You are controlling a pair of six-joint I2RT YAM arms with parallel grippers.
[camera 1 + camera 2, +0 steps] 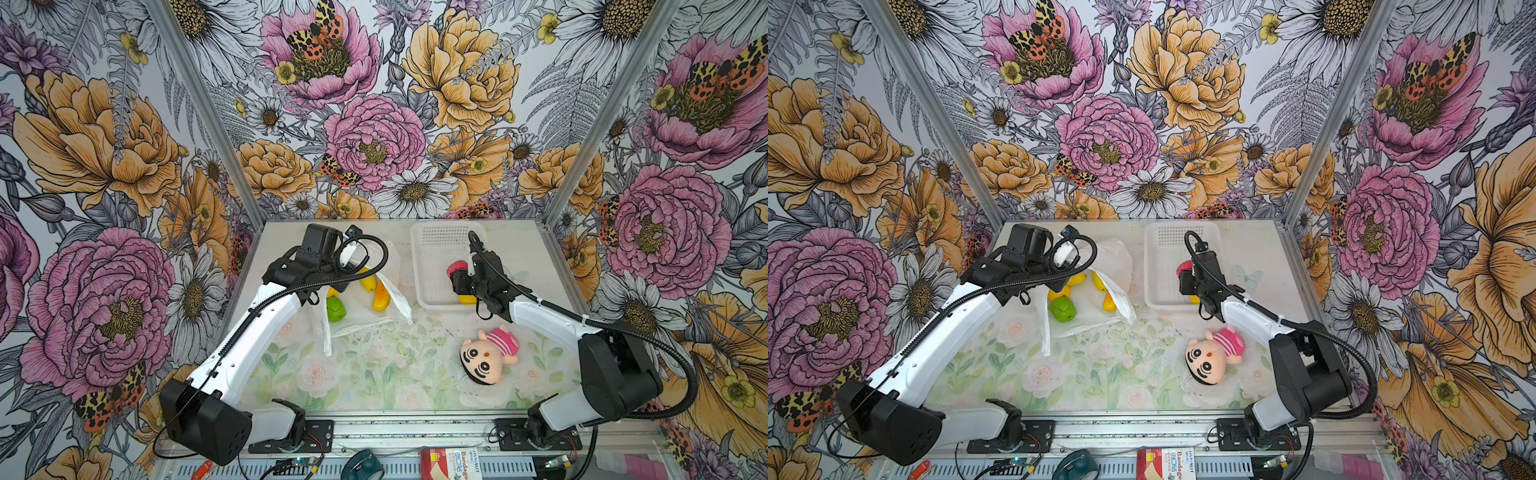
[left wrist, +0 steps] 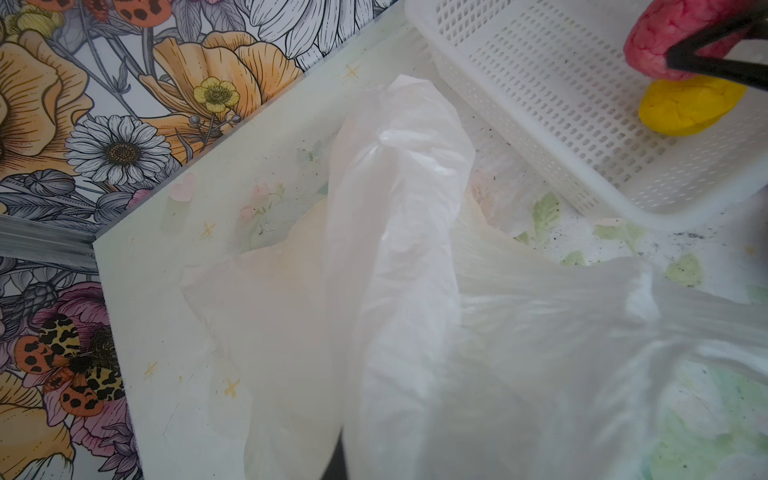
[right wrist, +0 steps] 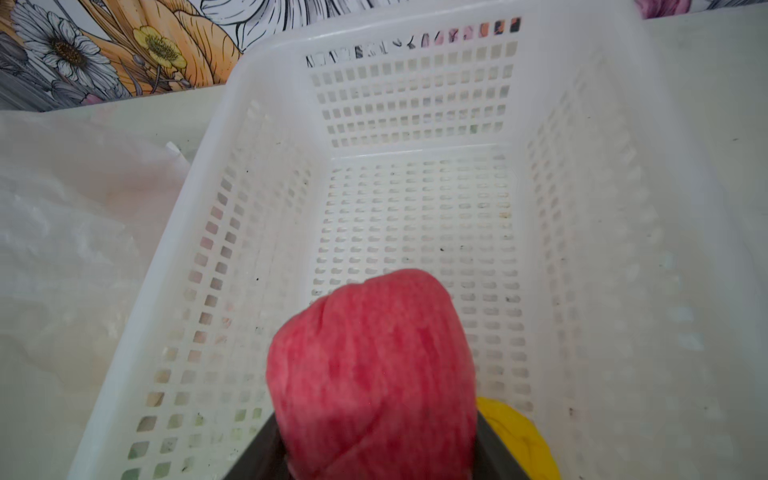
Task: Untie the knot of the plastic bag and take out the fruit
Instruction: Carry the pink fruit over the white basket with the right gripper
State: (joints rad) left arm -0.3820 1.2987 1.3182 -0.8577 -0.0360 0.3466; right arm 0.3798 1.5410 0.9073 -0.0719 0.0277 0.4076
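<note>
Right jaws grip the red fruit (image 3: 370, 374) over the basket (image 3: 415, 95). Left jaws are clamped on the bag (image 2: 395, 249).

The only readable lettering is on a small red-and-white bandage box (image 1: 451, 463) (image 1: 1165, 464), which lies at the bottom edge of the frame near the middle in both top views. It sits on the perforated metal ledge (image 1: 249, 471) in front of the table. The print is on the box's white half and runs sideways in the frame. The large orange-red word reads "Bandage", and the frame edge cuts the box, so I cannot tell whether the word runs on. Beside it, small blue capitals read "HYNAUT". A row of pale blue characters between the two is too small to read, as is a small yellow mark on the red half. Neither wrist view shows any legible text.
</note>
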